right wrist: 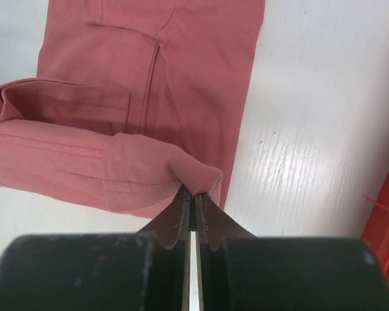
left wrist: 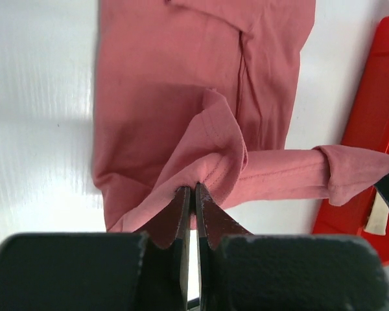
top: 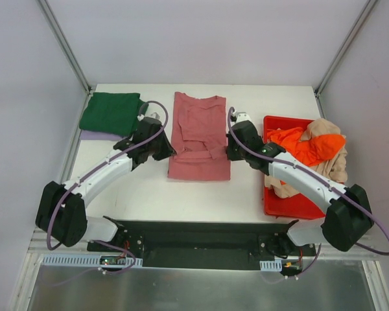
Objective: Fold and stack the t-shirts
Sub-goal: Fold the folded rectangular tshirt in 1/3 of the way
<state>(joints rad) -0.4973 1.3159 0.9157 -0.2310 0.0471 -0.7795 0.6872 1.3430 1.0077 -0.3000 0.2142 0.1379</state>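
Observation:
A dusty rose-red t-shirt (top: 199,133) lies at the table's middle, its sides folded in. My left gripper (top: 169,151) is shut on its bottom hem at the left side, seen in the left wrist view (left wrist: 193,189) with the cloth (left wrist: 181,97) bunched at the tips. My right gripper (top: 229,151) is shut on the hem at the right side (right wrist: 193,192), holding the cloth (right wrist: 149,97). The hem is lifted and stretched between both grippers. A folded dark green t-shirt (top: 111,113) lies on a pale lilac one (top: 98,135) at the back left. Orange (top: 308,146) and beige (top: 334,162) t-shirts lie in the bin.
A red plastic bin (top: 292,204) stands at the right, under the right arm; its edge shows in the left wrist view (left wrist: 363,129). White table (top: 194,197) in front of the shirt. Walls with metal posts close in the back and sides.

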